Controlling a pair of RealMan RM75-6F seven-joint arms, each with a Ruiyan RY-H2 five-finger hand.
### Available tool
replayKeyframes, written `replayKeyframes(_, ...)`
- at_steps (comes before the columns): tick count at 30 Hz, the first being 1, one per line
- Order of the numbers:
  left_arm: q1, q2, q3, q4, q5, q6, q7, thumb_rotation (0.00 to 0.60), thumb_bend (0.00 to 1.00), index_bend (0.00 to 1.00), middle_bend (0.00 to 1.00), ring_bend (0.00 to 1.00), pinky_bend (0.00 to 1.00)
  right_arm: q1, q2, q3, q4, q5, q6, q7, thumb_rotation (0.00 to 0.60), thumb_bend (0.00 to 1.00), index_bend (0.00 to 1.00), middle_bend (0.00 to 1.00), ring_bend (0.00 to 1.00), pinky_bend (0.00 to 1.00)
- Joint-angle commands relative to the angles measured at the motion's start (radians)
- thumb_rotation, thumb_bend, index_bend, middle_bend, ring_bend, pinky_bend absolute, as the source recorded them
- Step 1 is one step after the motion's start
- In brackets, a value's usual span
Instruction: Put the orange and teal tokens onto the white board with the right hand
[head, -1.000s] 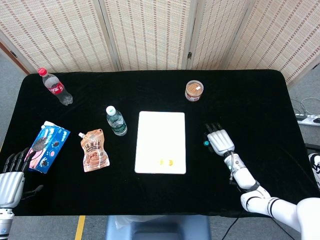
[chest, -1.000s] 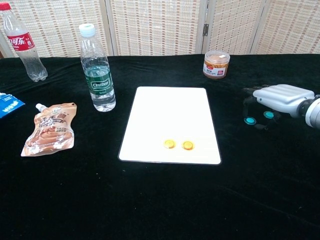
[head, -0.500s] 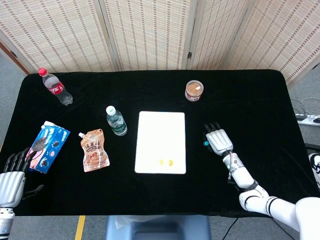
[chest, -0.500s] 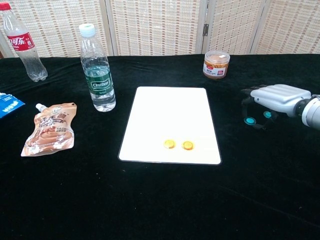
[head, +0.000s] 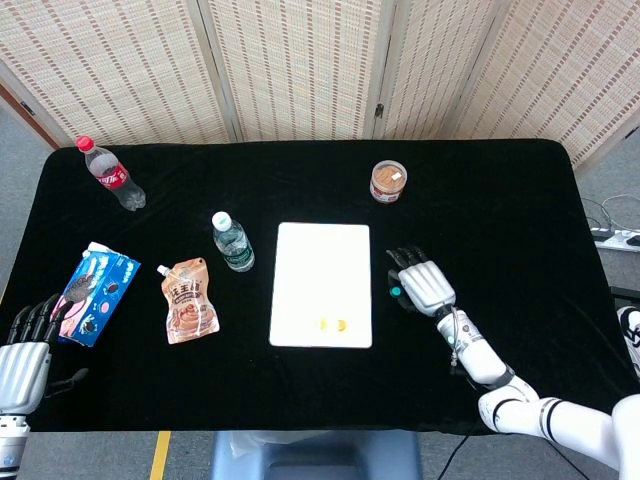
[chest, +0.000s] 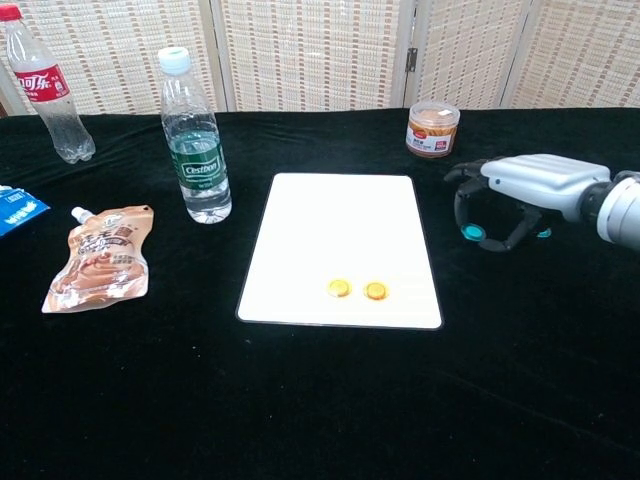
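The white board (head: 322, 270) (chest: 340, 220) lies mid-table with two orange tokens (head: 333, 325) (chest: 340, 288) (chest: 376, 290) near its front edge. My right hand (head: 422, 283) (chest: 530, 185) hovers just right of the board, fingers curled down. It pinches a teal token (head: 396, 293) (chest: 472, 234) between thumb and a fingertip, a short way off the board's right edge. A second teal token (chest: 541, 233) lies on the black cloth under the hand, partly hidden by the fingers. My left hand (head: 25, 350) rests at the table's front-left corner, fingers apart and holding nothing.
A round jar (head: 388, 181) (chest: 432, 128) stands behind the board's right corner. A water bottle (chest: 196, 140), a brown pouch (chest: 100, 258), a cola bottle (chest: 45, 85) and a blue cookie pack (head: 95, 290) occupy the left side.
My right hand has moved left toward the board, carrying one teal token with it. The other teal token stayed on the cloth. The left hand is still.
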Motion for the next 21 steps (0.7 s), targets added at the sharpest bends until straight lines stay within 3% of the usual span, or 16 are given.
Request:
replayKeyframes(1,0.002,0.0,0.003,-0.002,0.004,0.003,0.0,0.6,0.17,0.12,0.03,0.02,0.0,0.04,0.003,0.026,-0.056,0.013,-0.023,-0.027,0.6,0.43,0.51,0.1,0.0,0.0)
replayKeyframes(10,0.011,0.007,0.008,-0.007,0.001,0.01,0.002,0.6,0.17,0.12,0.03,0.02,0.0,0.147,-0.078,0.072,-0.058,0.119,-0.072,-0.189,0.6,0.43,0.51,0.1,0.0,0.0)
replayKeyframes(21,0.014,0.007,0.009,-0.007,-0.006,0.004,0.007,0.6,0.17,0.12,0.03,0.02,0.0,0.25,-0.165,0.088,0.016,0.253,-0.103,-0.318,0.6,0.43,0.49,0.09,0.0,0.0)
